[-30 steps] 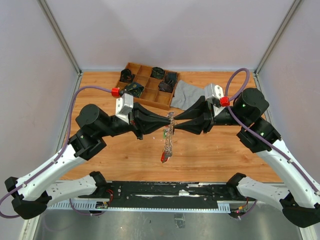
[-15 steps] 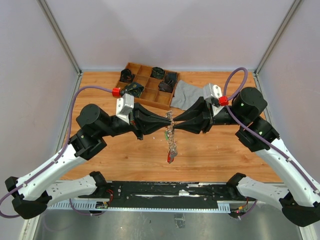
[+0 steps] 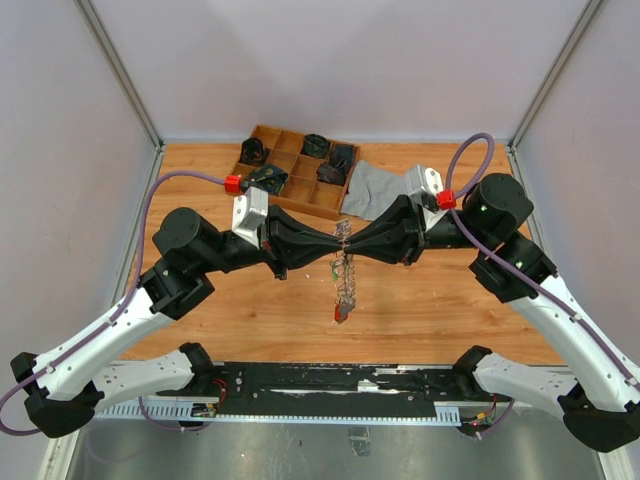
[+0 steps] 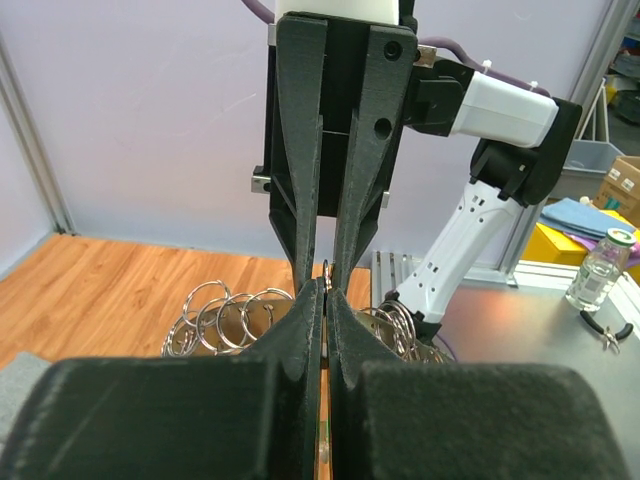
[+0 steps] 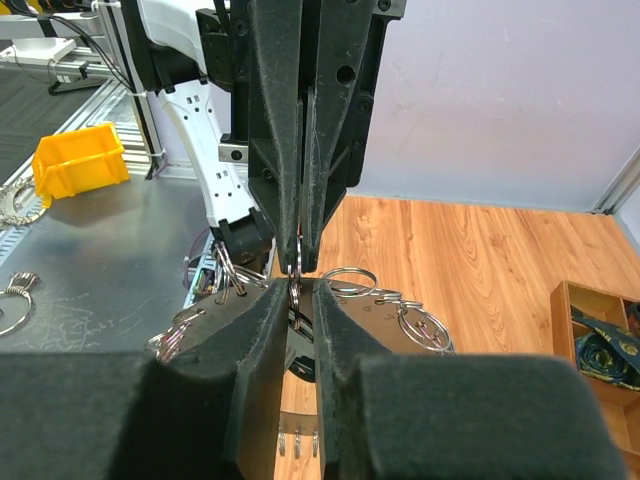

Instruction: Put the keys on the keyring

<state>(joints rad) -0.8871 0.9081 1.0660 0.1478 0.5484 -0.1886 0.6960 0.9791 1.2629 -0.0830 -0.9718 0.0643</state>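
The keyring (image 3: 344,272), a flat silver metal plate with separate rings along its edge, hangs over the brown wooden desk (image 3: 450,310) where my pincers meet tip to tip. My left pincer (image 3: 336,244) is clamped on its top ring. My right pincer (image 3: 352,243) is narrow around the same wire, and I cannot tell whether it grips.

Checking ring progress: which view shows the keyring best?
Top external: the keyring hangs full length there, red tag lowest. Both wrist views sit too close, showing many of its loops but not its full length.
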